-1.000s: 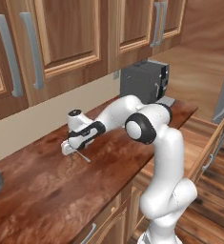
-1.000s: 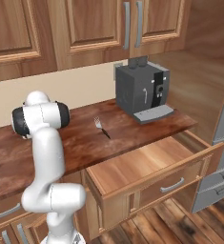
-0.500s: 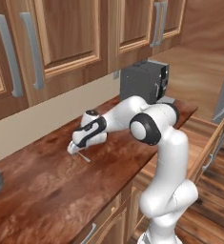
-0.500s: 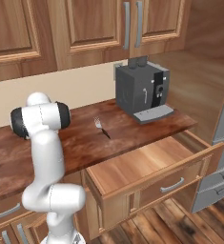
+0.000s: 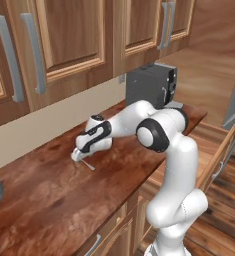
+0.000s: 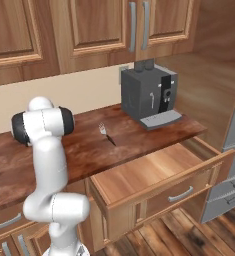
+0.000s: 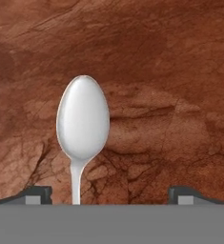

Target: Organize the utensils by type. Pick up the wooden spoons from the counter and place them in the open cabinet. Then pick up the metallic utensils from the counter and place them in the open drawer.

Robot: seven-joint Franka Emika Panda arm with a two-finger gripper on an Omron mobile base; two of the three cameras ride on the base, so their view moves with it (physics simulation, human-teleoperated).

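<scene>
A: On the surface (image 5: 49, 200), left of the coffee machine (image 6: 149, 95): your metal spoon (image 7: 83, 125) lies flat, hand (image 5: 78, 156) low over it, jaws wide, holding nothing.

B: Wooden spoons?

A: None on the stretch you see, so likely stowed. Left: grasp the spoon, carry it to the open drawer (image 6: 159, 172).

A dark grey coffee machine (image 6: 150, 97) stands against a beige wall (image 6: 89, 92). Directly above the machine hang brown wooden wall cabinets (image 6: 106, 27) with grey vertical bar handles (image 6: 139, 25). To the right of the machine there is a grey appliance front (image 6: 228, 165). Below and in front of the machine, the floor (image 6: 174, 235) is made of dark wooden planks.
</scene>
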